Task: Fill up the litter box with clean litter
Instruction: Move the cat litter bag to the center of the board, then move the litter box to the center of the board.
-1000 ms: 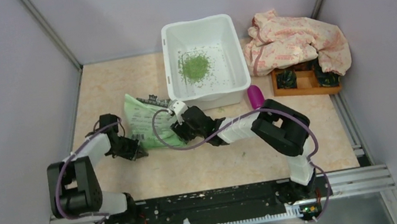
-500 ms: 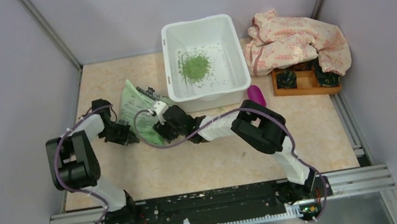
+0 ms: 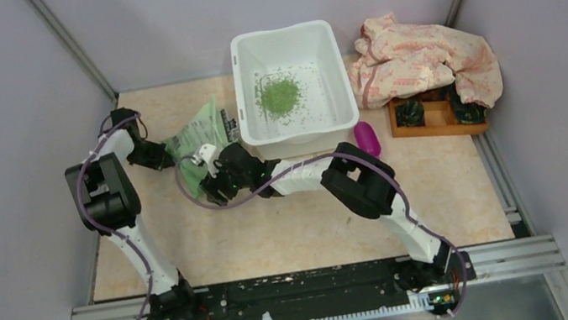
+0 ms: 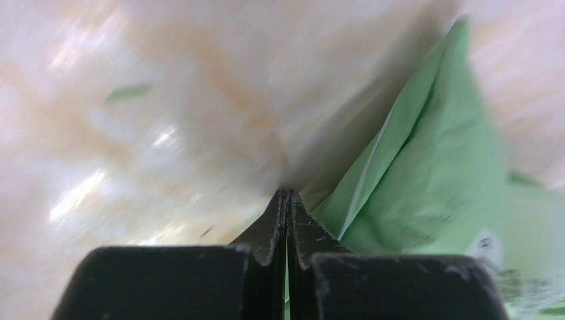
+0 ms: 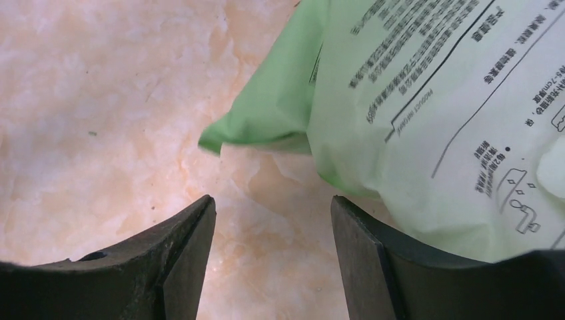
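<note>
The white litter box (image 3: 249,89) stands at the back of the table, with a pile of green clean litter (image 3: 279,95) and scattered granules inside. Left of it a green-and-white printed bag (image 3: 196,136) is held up at its left edge by my left gripper (image 3: 167,150). In the left wrist view that gripper (image 4: 286,193) is shut, with a sliver of the bag (image 4: 426,180) between its jaws. My right gripper (image 3: 213,189) hangs just below the bag. In the right wrist view it (image 5: 273,200) stands open over bare table, and the bag (image 5: 433,100) lies ahead to the right, outside its fingers.
A magenta scoop (image 3: 366,137) lies at the box's front right corner. A crumpled pink patterned cloth (image 3: 418,59) covers part of a small wooden tray (image 3: 437,128) at the back right. Grey walls close in the left, back and right sides.
My left arm has swung back and to the left, pulling the bag up toward the box's left side. My right gripper followed it leftward and opened a little wider.
</note>
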Available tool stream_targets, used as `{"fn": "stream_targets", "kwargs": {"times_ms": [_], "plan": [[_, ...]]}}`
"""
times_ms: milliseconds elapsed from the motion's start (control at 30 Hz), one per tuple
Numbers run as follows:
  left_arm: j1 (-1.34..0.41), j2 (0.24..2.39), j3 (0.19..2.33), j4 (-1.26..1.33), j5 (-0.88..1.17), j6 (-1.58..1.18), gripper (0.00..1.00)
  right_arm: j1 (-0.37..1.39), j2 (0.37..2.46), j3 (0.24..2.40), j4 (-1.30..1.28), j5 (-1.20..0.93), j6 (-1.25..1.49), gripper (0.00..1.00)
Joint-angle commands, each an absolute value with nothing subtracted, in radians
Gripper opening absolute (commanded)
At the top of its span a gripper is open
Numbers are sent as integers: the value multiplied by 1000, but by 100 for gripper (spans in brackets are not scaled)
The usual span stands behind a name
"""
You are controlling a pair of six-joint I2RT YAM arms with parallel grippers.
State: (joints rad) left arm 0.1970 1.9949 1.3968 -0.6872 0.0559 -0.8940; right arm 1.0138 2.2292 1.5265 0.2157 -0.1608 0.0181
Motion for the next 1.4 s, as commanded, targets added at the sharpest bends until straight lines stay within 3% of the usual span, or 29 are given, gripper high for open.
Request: {"fn": "stream_targets", "kwargs": {"times_ms": [0,100,233,400,500,600,667,967,1167,1367], "plan": [[194,2108,1533,-569,169,-825,0,984,2115,1531,223,-230,5,64],[191,2093,1554,-582,222,-802,0,950,1933,1404,227,-216,8,65],[196,1905,1395,-504,223,-797,0,891,1695,1327,145,-159,8,66],[201,1687,1253,-452,304,-760,12,809,1456,1299,-29,-53,15,72],[201,1593,1211,-450,330,-727,26,710,1395,1299,-131,30,32,78],[202,1510,1175,-477,366,-705,42,556,1405,1314,-215,28,80,79],[203,1445,1136,-474,394,-699,45,466,1416,1287,-200,18,112,78],[201,1144,985,-470,503,-661,50,238,1580,1251,-69,-28,194,74],[202,1100,960,-513,517,-629,51,216,1783,1417,-145,-74,206,73],[202,1106,927,-494,542,-627,51,227,1899,1473,-120,-221,212,43]]}}
